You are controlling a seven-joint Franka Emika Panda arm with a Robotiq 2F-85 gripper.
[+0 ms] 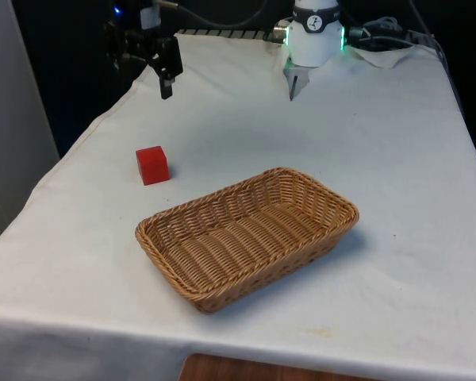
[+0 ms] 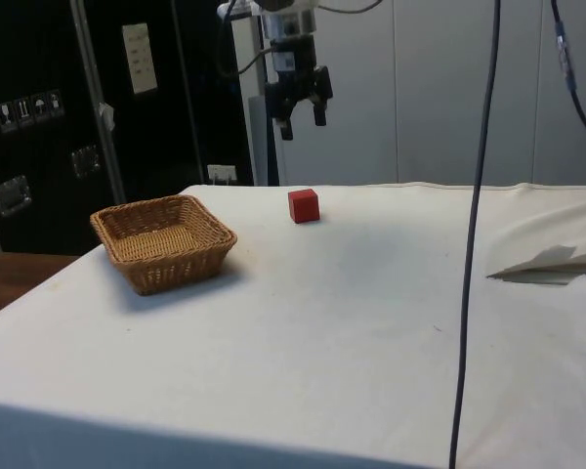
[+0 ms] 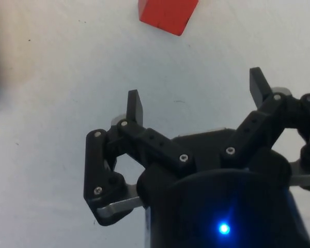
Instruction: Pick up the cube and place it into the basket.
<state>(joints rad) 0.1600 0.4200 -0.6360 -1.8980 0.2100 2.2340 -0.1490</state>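
Claw (image 1: 168, 77): black, two-fingered, hanging in the air above the counter's far corner on the front view's left; fingers spread apart with nothing between them; wrist view confirms the wide gap, bare cloth under the claw (image 3: 196, 101); in the side view, claw (image 2: 303, 109) well above the cube and apart from it.

Cube (image 1: 152, 165): red, resting flat on the cloth, toward the counter's edge on the front view's left, nearer the camera than the claw; apart from the basket, just beyond its far corner on that side; untouched. In the side view, cube (image 2: 304, 205) close to the counter's far edge. In the wrist view, part of the cube (image 3: 167, 14) ahead of the fingertips, cut off by the frame.

Basket (image 1: 222, 295): shallow rectangular wicker, light brown, nothing inside; set at an angle near the middle of the counter, toward the near edge in the front view. In the side view, basket (image 2: 117, 227) close to the counter's corner by the dark cabinets.

Counter (image 1: 412, 159): covered by a white cloth, slightly wrinkled.

Cable (image 2: 477, 195): dark, hanging down across the side view in front of the counter.
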